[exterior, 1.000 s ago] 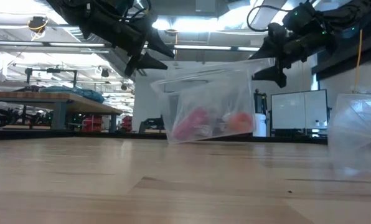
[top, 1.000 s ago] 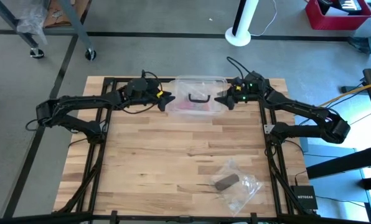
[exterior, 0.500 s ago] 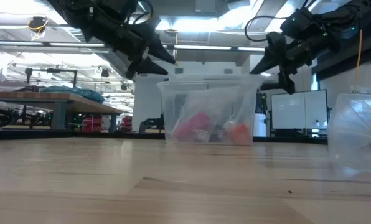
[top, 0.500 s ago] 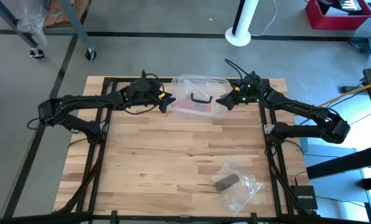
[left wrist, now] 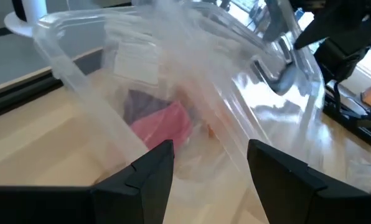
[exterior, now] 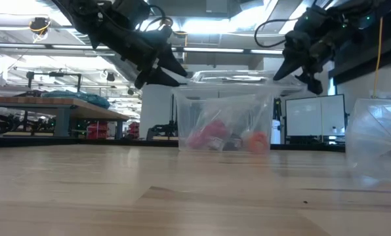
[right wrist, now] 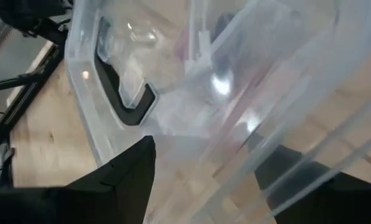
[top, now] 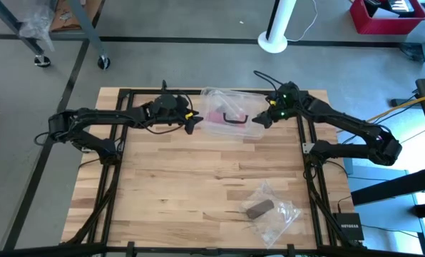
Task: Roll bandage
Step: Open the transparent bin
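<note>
My left gripper (top: pixel 193 123) and right gripper (top: pixel 261 120), both partly open, flank the clear plastic box (top: pixel 230 114) at the far edge, while the dull brown elastic bandage (top: pixel 258 208), inside a clear thin plastic bag (top: pixel 273 214) near-right, lies closer to my right arm.

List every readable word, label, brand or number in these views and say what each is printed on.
"NETGEAR": white lettering on the small black box fixed at the table's near right corner, high view.
White paper label inside the clear plastic box with a black handle: print too blurred to read, left wrist view.
Dull brown rolled bandage in the clear thin plastic bag: no visible text.
Nothing else legible.
</note>
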